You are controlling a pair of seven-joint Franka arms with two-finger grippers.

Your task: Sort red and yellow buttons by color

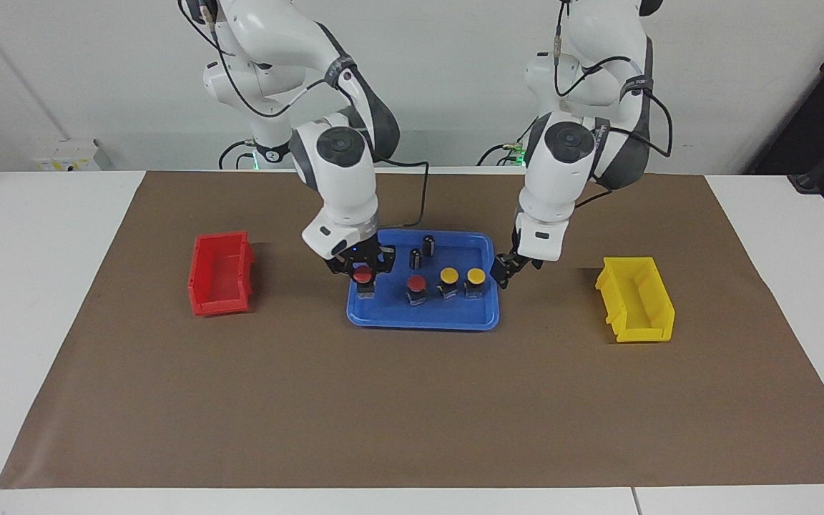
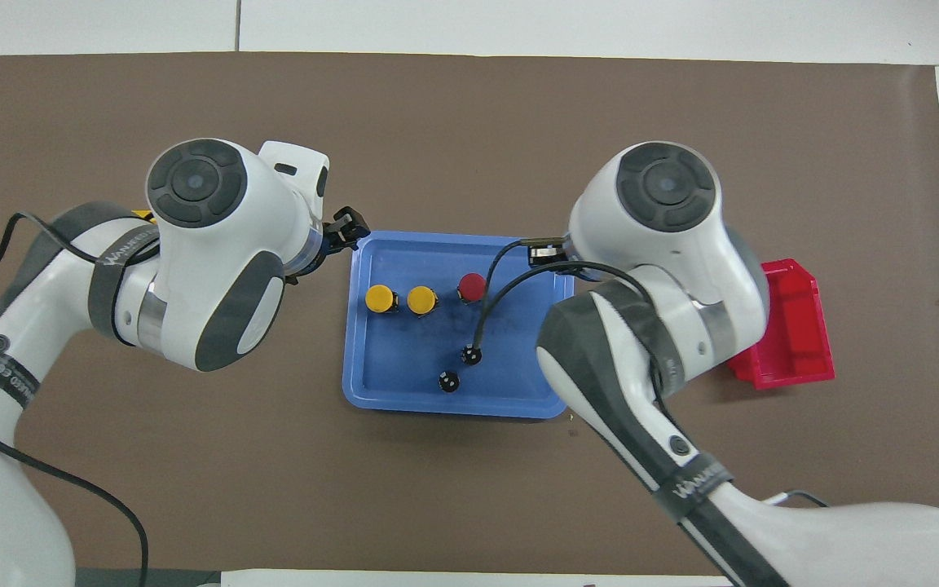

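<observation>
Tray: the blue tray (image 1: 423, 320) sits mid-surface on the brown mat (image 1: 412, 400), its front rim nearest the camera, and holds three of the four buttons in a row.
Red bin: the red bin (image 1: 220, 275) stands toward the right arm's end, well apart from the tray.
Right gripper: the right gripper (image 1: 362, 266) most likely holds the end red button (image 1: 363, 276), fingers closed on it and lifted above the tray.
Second red button: the other red button (image 1: 416, 284) stands in the tray, untouched.
Yellow buttons: the first yellow button (image 1: 448, 275) and second yellow button (image 1: 475, 276) stand close together.
Left gripper: the left gripper (image 1: 506, 272) hangs at the tray's edge, just beside the yellow pair, fingers parted and empty.
Yellow bin: the yellow bin (image 1: 635, 299) waits toward the left arm's end.
Handling: likely light, rigid plastic; the smooth round cap may slip, so the blocky body under it looks the surer hold.
</observation>
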